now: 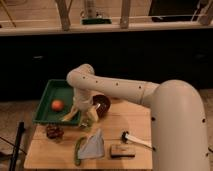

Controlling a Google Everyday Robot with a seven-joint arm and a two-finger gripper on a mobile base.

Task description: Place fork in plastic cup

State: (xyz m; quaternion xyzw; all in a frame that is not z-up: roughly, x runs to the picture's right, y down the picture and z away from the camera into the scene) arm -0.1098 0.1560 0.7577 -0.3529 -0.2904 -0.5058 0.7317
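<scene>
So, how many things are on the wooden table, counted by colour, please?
Green: 2, the tray and a long green object
Orange: 1, a round fruit in the tray
Dark brown: 2, the bowl and a small dark object
Grey: 1, a cloth
Tan: 1, a block
White handled: 1, a utensil
Clear: 1, a plastic cup
Total: 9
The gripper is beside the bowl.

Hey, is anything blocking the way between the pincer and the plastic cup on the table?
I can pick out a plastic cup but not a fork. The pincer hangs low over the table, between the green tray and the dark bowl, with nothing visible right below it except the cup.
</scene>
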